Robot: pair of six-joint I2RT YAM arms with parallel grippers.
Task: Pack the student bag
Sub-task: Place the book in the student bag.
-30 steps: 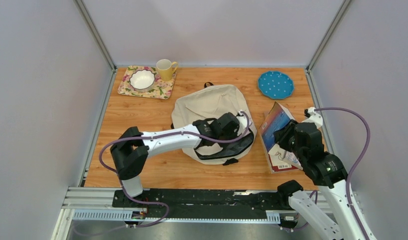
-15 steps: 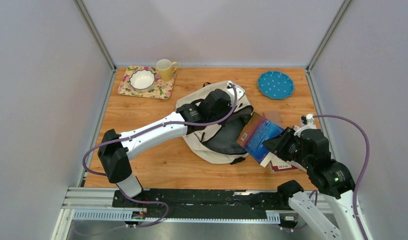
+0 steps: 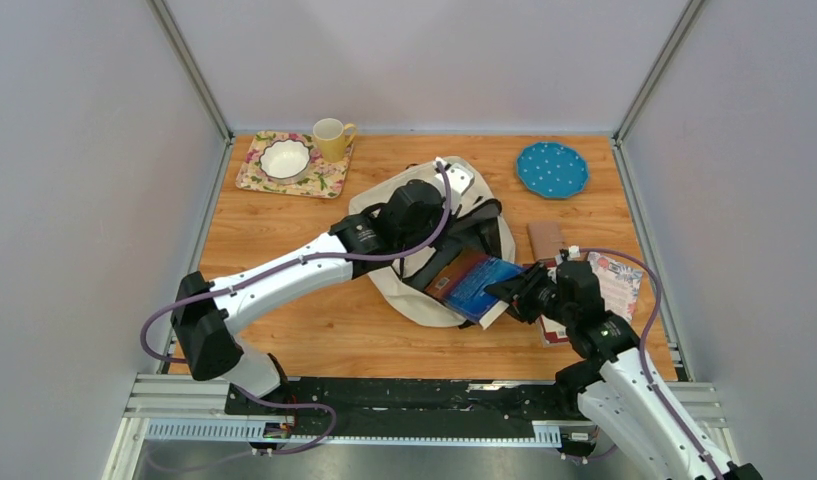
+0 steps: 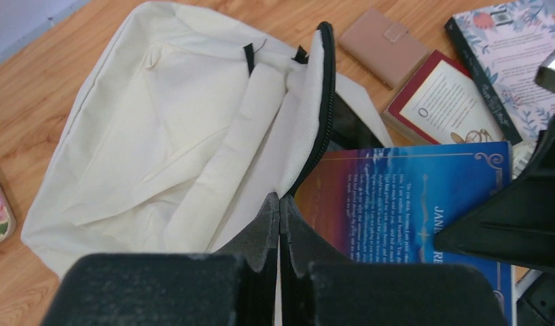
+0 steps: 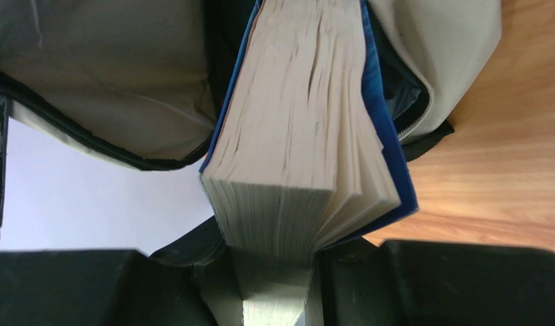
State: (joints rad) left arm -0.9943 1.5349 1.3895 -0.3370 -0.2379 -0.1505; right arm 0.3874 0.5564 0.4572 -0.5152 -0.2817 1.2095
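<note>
The cream student bag [image 3: 404, 205] lies mid-table with its zipped mouth open toward the right. My left gripper [image 3: 447, 186] is shut on the bag's upper zipper rim [image 4: 308, 129] and holds it up; its fingertips [image 4: 280, 204] pinch the fabric. My right gripper [image 3: 514, 291] is shut on a thick blue-covered book [image 3: 474, 283], whose far end sits inside the bag's dark opening. In the right wrist view the book's page block [image 5: 295, 129] runs from my right gripper [image 5: 281, 255] into the bag [image 5: 91, 68]. The blue cover also shows in the left wrist view [image 4: 410, 197].
A floral tray [image 3: 324, 182] with a white bowl [image 3: 285, 157] and a yellow mug [image 3: 331, 138] stand back left. A blue dotted plate [image 3: 552, 168] is back right. A pink wallet [image 3: 547, 238], a red-bordered book [image 4: 441, 102] and a floral book [image 3: 621, 280] lie right of the bag.
My left gripper has pulled the bag's rim up and toward the back, opening the mouth. My right gripper has swung the blue book down and left into the opening.
</note>
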